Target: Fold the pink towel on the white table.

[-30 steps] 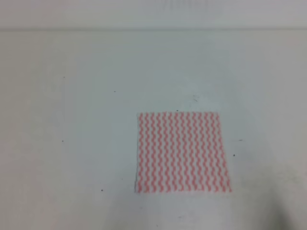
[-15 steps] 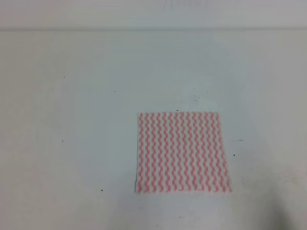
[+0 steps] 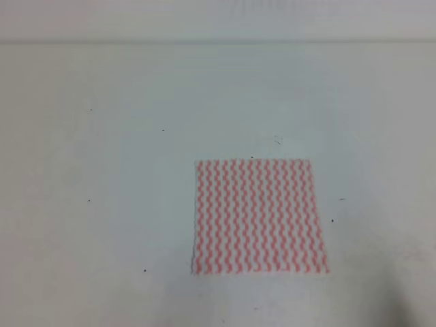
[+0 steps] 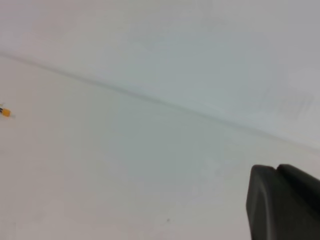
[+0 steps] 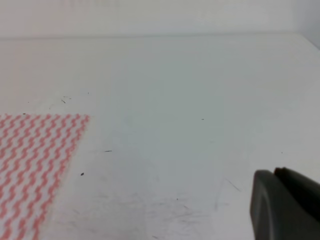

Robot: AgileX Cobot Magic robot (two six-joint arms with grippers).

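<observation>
The pink towel [image 3: 257, 216] lies flat and spread out as a near square on the white table [image 3: 102, 170], right of centre in the high view. Neither arm shows in that view. In the right wrist view the towel's corner [image 5: 35, 160] sits at the left, well apart from the two closed black fingers [image 5: 287, 205] showing at the bottom right. The left wrist view shows bare table [image 4: 125, 165] and two black fingers [image 4: 285, 205] at the bottom right. Both fingers of each gripper are in frame, tips together.
The table's far edge [image 3: 218, 42] meets a pale wall at the top. Tiny dark specks [image 3: 144, 270] and scuffs dot the surface. A small orange item [image 4: 5, 112] lies at the far left of the left wrist view.
</observation>
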